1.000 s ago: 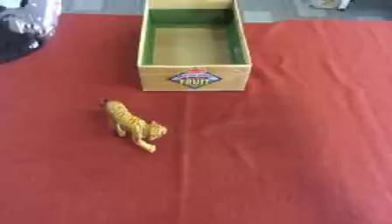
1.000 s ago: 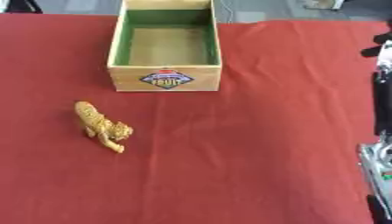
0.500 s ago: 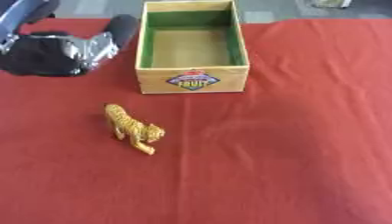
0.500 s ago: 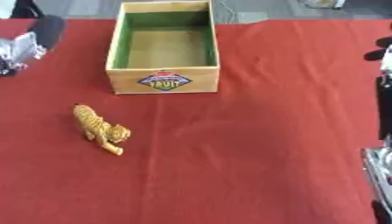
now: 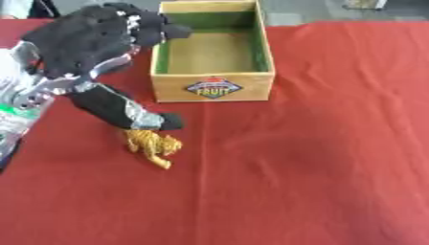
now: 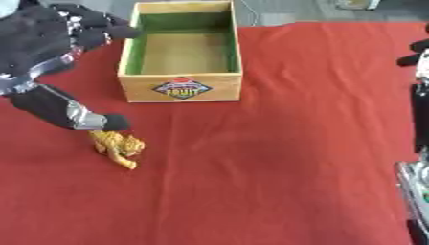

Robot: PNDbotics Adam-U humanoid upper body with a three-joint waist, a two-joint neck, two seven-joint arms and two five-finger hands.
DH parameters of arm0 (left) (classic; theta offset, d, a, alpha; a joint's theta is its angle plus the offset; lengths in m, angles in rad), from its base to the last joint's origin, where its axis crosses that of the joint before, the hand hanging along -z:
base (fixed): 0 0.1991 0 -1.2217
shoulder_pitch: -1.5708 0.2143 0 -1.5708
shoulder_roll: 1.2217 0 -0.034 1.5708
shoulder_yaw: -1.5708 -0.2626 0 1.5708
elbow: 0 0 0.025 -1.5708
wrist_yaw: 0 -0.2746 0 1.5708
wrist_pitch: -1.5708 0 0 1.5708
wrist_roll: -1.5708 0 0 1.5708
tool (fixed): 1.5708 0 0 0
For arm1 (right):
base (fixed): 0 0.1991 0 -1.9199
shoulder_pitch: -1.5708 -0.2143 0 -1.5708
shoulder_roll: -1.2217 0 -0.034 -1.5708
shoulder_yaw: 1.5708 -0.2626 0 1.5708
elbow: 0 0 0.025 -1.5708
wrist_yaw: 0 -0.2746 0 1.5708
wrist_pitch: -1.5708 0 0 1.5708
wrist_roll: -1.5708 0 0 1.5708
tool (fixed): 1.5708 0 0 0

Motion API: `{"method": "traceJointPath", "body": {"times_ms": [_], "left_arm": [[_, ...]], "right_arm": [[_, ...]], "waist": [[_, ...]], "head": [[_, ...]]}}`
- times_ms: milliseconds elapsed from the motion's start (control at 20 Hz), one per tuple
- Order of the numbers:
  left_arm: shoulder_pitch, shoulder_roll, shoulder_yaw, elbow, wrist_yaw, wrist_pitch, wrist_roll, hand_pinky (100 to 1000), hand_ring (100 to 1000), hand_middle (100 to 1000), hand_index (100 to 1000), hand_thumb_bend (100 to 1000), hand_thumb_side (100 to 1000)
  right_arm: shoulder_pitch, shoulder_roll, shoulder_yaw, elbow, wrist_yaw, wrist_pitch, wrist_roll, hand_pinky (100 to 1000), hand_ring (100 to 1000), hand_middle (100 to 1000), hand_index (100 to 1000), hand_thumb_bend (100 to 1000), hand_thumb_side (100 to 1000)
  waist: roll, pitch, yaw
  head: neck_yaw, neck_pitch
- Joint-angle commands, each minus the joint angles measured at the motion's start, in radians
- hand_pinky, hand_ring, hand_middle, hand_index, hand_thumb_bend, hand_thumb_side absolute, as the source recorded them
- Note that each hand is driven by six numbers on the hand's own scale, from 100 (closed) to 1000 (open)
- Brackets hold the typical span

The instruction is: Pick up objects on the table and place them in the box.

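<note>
Your left hand (image 5: 92, 40) reaches in over the left side of the red-covered table (image 5: 335, 143), its fingers spread and relaxed, holding nothing. The fingers stretch toward the far left corner of the wooden box (image 5: 213, 86), ending just over its left wall, while the thumb (image 5: 126, 110) points down and toward you. The thumb's tip sits well above the toy tiger (image 5: 153, 146).

The tiger, yellow-orange with dark stripes, stands on the cloth near the left part of the table, just in front of the box's near-left corner and apart from it. Its head points mostly right and slightly toward the near edge.

The box stands toward the far edge of the table, a little left of centre, open at the top, with a green lining inside and a fruit label (image 5: 214, 88) on its near wall. Nothing lies inside it.

Your right hand (image 6: 416, 57) shows only as dark parts at the right edge of the right eye view; you cannot tell how its fingers stand.
</note>
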Motion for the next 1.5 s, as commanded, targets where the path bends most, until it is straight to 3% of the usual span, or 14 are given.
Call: {"method": "traceJointPath", "body": {"times_ms": [50,400,600,700,950,1150,1300,1500], "left_arm": [[-0.027,0.007,0.002,0.058,-0.018,-0.045,-0.046,821,825,856,1000,668,805],[-0.030,0.018,0.010,0.182,-0.011,-0.151,-0.153,843,869,922,1000,537,677],[-0.033,0.027,0.019,0.222,-0.023,-0.182,-0.217,861,874,926,1000,589,682],[-0.033,0.042,0.020,0.217,-0.026,-0.184,-0.248,869,876,923,1000,686,705],[-0.024,0.077,0.016,0.180,-0.003,-0.174,-0.330,870,876,919,1000,733,707],[-0.020,0.081,0.026,0.147,0.017,-0.158,-0.395,865,865,894,1000,703,688],[-0.018,0.073,0.040,0.136,0.055,-0.147,-0.442,862,837,814,1000,630,645],[-0.026,0.066,0.056,0.141,0.106,-0.128,-0.490,856,833,803,1000,592,629]], "right_arm": [[-0.004,-0.022,-0.006,-0.020,-0.005,0.001,0.000,808,504,528,722,100,709],[-0.002,-0.021,-0.005,-0.020,-0.004,0.002,0.000,808,503,527,722,100,707],[-0.002,-0.020,-0.005,-0.020,-0.004,0.004,0.001,808,503,526,722,100,706],[-0.001,-0.020,-0.005,-0.020,-0.004,0.005,0.001,809,503,526,721,100,703],[0.000,-0.020,-0.003,-0.020,-0.003,0.008,0.000,809,500,522,720,100,699],[0.000,-0.020,-0.003,-0.020,-0.003,0.008,0.001,809,499,520,720,100,699],[0.001,-0.017,-0.002,-0.020,-0.004,0.009,0.002,810,498,519,720,100,699],[0.002,-0.016,-0.001,-0.020,-0.004,0.010,0.003,810,497,518,720,100,698]], "waist": [[-0.001,-0.025,0.000],[0.002,-0.022,-0.002],[0.004,-0.020,-0.003],[0.006,-0.019,-0.004],[0.010,-0.016,-0.006],[0.009,-0.016,-0.008],[0.006,-0.015,-0.009],[0.004,-0.014,-0.010]], "head": [[-0.002,-0.005],[-0.004,-0.003],[-0.006,-0.002],[-0.008,-0.001],[-0.011,-0.003],[-0.013,-0.004],[-0.012,-0.003],[-0.009,0.002]]}}
